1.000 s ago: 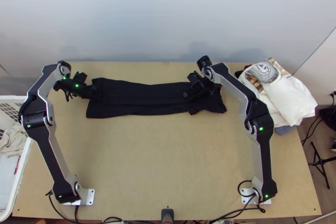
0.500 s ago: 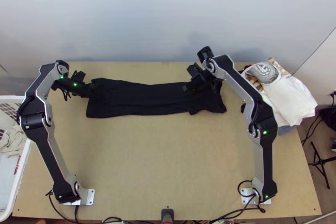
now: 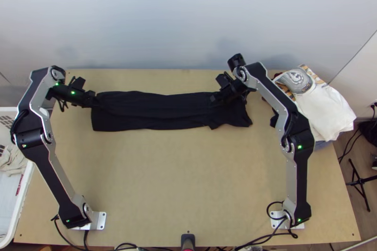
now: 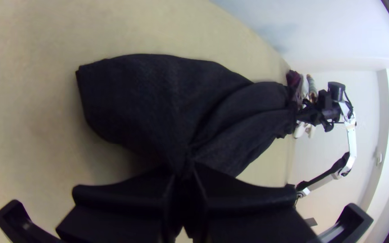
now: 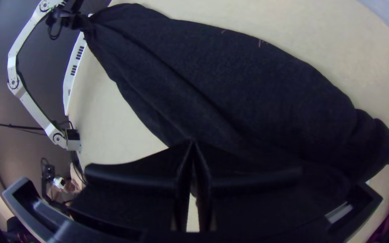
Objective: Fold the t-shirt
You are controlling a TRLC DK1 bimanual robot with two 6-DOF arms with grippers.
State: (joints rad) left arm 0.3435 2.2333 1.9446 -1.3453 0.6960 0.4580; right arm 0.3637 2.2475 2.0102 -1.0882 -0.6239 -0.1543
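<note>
Left gripper (image 4: pixel 185 171) pinching shirt (image 3: pixel 155 112) end, right gripper (image 5: pixel 193 143) clamped near other; shirt in long strip on tabletop (image 3: pixel 179 180); pull lightly, evenly, edges aligned before release

1 wht basket (image 3: pixel 19 205) at l. edge; clothes pile (image 3: pixel 325 109) (w/ print) at r.

We count two robot arms, the left arm (image 3: pixel 49 175) and the right arm (image 3: pixel 298 175), and two grippers, the left gripper (image 3: pixel 95 101) and the right gripper (image 3: pixel 215 99). We see also one black T-shirt (image 3: pixel 151 112), one wooden table (image 3: pixel 188 171), one laundry basket (image 3: pixel 21 199) and one clothes pile (image 3: pixel 325 112) (its pieces we cannot surely count).
</note>
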